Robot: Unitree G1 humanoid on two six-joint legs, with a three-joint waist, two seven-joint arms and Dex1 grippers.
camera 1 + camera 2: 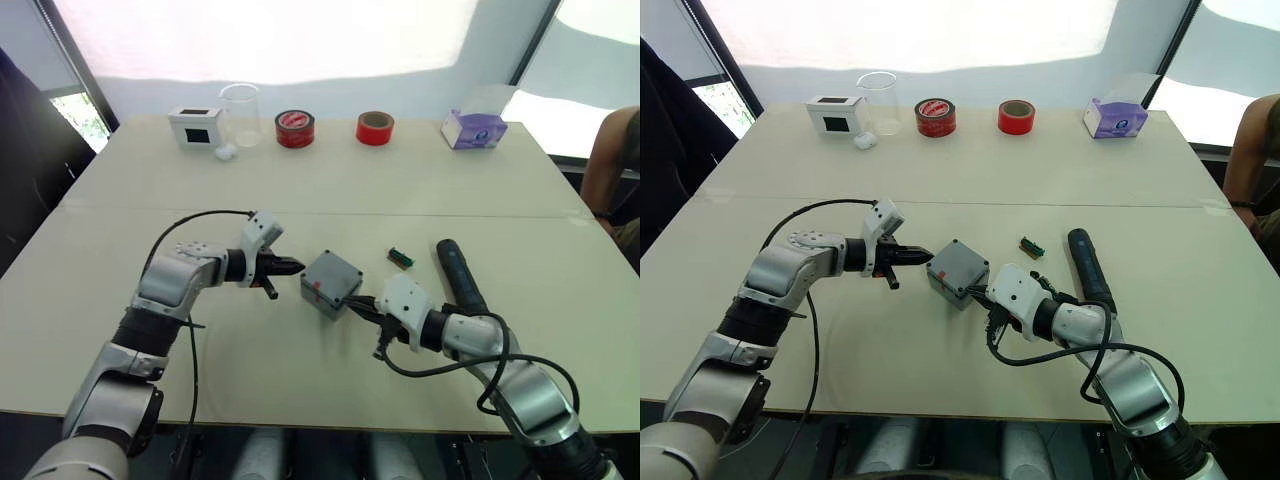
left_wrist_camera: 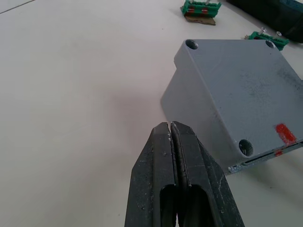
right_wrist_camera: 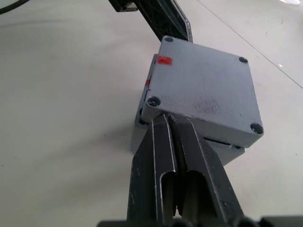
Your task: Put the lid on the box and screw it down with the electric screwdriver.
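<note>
Right gripper (image 3: 173,124): fingers pressed together, tips butted against the near edge of the lid (image 3: 203,90), not pinching it. The right wrist view shows the lid sitting on the box (image 3: 142,106) but skewed: its corners overhang, the box wall shows beneath on one side, and a gap shows under the lid edge beside the fingertips.

Left gripper (image 2: 171,137): fingers also pressed together, holding nothing, tips just beside the opposite side of the box, with no strip of table between. So the two grippers flank the box, which stands near the middle of the table (image 1: 330,190), toward the front edge.

Electric screwdriver (image 1: 459,272): lies flat on the table to the right of the box, beside the right forearm, untouched. A small green part (image 1: 401,257) lies between box and screwdriver.

Far edge of the table: white device with a black screen (image 1: 195,126), clear beaker (image 1: 241,112), two red tape rolls (image 1: 295,128), purple tissue box (image 1: 473,129). A person's arm (image 1: 605,165) shows at the right edge.

Judgement: lid is on but not seated; alignment is the step in hand. Risks: a push from one side alone could slide the whole box rather than square the lid; the left fingers, up against the box, can give a backstop. Pushing too far could tip the lid off. Driving screws with holes misaligned would cross-thread or jam.
</note>
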